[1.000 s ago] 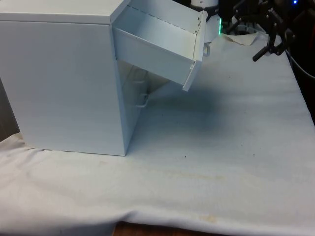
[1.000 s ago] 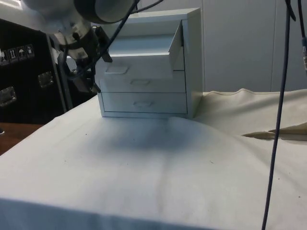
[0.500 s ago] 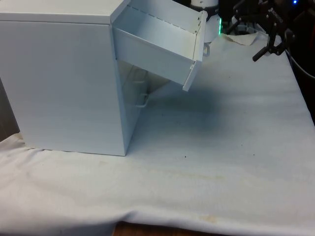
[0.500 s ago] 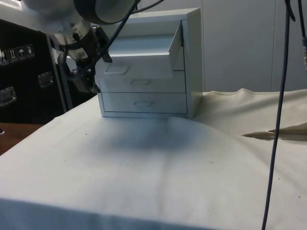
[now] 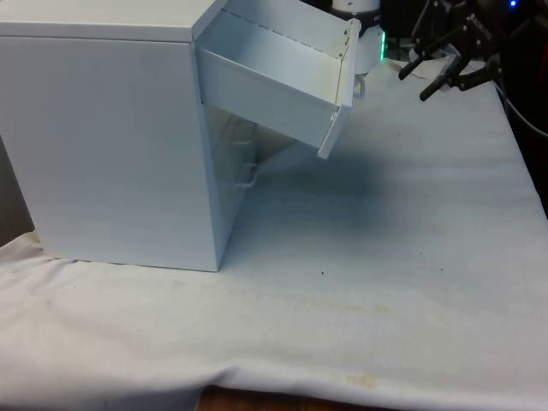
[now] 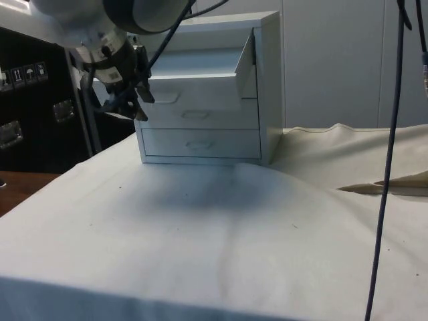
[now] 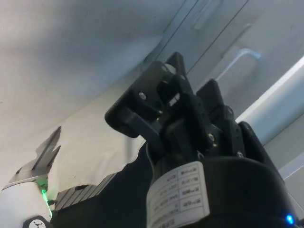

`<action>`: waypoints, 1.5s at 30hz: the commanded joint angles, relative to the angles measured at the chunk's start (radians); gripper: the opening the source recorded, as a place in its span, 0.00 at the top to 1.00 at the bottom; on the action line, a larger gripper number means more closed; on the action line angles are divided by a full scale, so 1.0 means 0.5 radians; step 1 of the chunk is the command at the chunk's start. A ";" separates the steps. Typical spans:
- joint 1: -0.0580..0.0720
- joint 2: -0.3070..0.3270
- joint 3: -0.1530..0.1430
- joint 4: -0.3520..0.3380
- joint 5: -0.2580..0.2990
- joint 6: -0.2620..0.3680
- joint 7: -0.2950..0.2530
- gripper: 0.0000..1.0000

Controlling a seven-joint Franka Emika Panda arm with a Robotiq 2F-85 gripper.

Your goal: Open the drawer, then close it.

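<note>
The top drawer [image 5: 282,81] is seen pulled open and sagging; the gripper [image 5: 435,75], fingers spread, is held clear of it.

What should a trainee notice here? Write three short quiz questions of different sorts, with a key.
1. True or false: the top drawer sits pushed flush into the chest of drawers.
2. Where is the gripper? A: clamped on the drawer's handle. B: in the air, apart from the drawer. C: inside the drawer.
3. Fill in: the side view shows ___ drawer fronts on the chest.
Key: 1 false (it is pulled out and tilts downward); 2 B; 3 three.
</note>
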 commanded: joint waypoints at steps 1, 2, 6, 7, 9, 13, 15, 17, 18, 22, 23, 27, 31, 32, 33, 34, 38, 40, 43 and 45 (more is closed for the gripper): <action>0.000 0.000 0.000 0.000 0.000 0.000 0.000 0.70; 0.000 0.000 0.002 0.000 0.002 0.002 0.000 0.70; 0.000 0.000 0.002 0.000 0.002 0.002 0.000 0.93; -0.004 0.000 -0.002 -0.002 -0.002 0.006 -0.006 0.98; -0.002 0.004 -0.014 0.000 -0.006 -0.002 -0.006 1.00; -0.018 0.002 -0.044 -0.014 -0.012 0.024 -0.042 1.00; -0.024 0.002 -0.068 -0.022 -0.014 0.034 -0.058 1.00; -0.014 0.010 -0.066 -0.006 -0.008 0.004 -0.046 1.00; -0.028 0.000 -0.084 -0.028 -0.016 0.040 -0.070 1.00; -0.030 0.000 -0.120 -0.042 -0.020 0.060 -0.096 1.00; -0.030 -0.002 -0.128 -0.044 -0.022 0.064 -0.104 1.00; -0.028 -0.006 -0.154 -0.056 -0.032 0.082 -0.136 1.00; -0.026 -0.010 -0.176 -0.064 -0.050 0.100 -0.172 1.00; -0.024 -0.012 -0.176 -0.064 -0.056 0.100 -0.178 1.00; -0.024 -0.014 -0.178 -0.066 -0.062 0.102 -0.184 1.00; -0.022 -0.016 -0.180 -0.068 -0.068 0.102 -0.190 1.00; -0.018 -0.026 -0.182 -0.076 -0.090 0.102 -0.208 1.00; -0.018 -0.038 -0.182 -0.086 -0.114 0.102 -0.218 1.00; -0.024 -0.026 -0.180 -0.072 -0.106 0.066 -0.220 1.00; -0.016 -0.052 -0.184 -0.102 -0.148 0.092 -0.226 1.00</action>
